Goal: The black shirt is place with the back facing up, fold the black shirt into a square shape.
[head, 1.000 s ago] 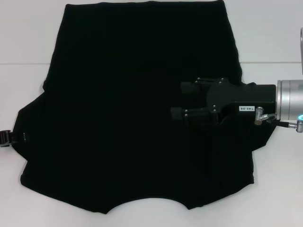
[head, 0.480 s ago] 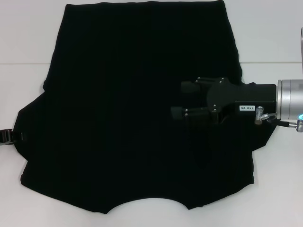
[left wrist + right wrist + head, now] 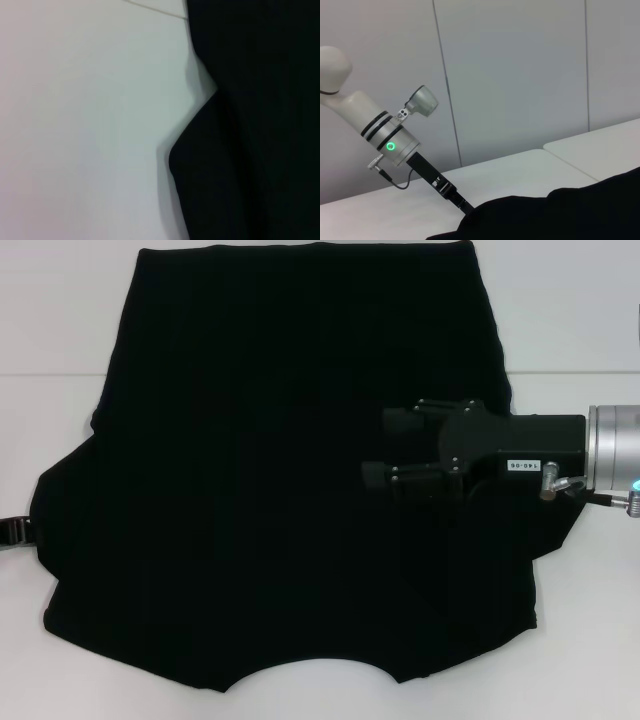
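A white label (digits illegible) is noted on the right tool (image 3: 377, 450), spread open above the black shirt (image 3: 250, 470); the left tool's state cannot be told.

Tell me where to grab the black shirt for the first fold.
Probably the left sleeve tip, coming in from the robot's left: it juts past the black shirt's body onto bare table, and the left claw sits right beside it. The right claw hovers over the middle.
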Motion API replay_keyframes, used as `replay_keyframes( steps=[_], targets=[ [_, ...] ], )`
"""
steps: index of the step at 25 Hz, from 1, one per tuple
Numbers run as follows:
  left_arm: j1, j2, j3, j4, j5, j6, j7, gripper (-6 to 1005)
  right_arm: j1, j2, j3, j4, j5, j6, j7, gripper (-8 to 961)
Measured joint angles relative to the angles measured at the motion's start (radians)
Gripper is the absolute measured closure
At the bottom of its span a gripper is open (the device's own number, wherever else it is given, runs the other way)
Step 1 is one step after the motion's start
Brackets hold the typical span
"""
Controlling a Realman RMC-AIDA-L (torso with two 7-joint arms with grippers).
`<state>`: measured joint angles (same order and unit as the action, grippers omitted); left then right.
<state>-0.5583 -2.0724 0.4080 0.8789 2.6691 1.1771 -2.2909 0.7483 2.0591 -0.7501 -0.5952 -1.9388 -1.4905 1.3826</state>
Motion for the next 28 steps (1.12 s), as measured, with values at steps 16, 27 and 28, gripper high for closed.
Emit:
replay_keyframes(
  steps=[16,27,28],
  targets=[
    [0.015,0.000,-0.049,0.023,-0.006,0.000,0.002,991,-0.009,0.003,0.000,0.000,0.027,0.004,-0.006,60],
    [0.029,0.005,-0.077,0.052,-0.001,0.007,0.002,977,-0.001,0.008,0.000,0.000,0.029,0.008,-0.007,61],
    [0.033,0.005,-0.078,0.056,-0.002,0.008,0.002,976,0.000,0.009,0.000,0.000,0.032,0.011,-0.007,62]
  ],
)
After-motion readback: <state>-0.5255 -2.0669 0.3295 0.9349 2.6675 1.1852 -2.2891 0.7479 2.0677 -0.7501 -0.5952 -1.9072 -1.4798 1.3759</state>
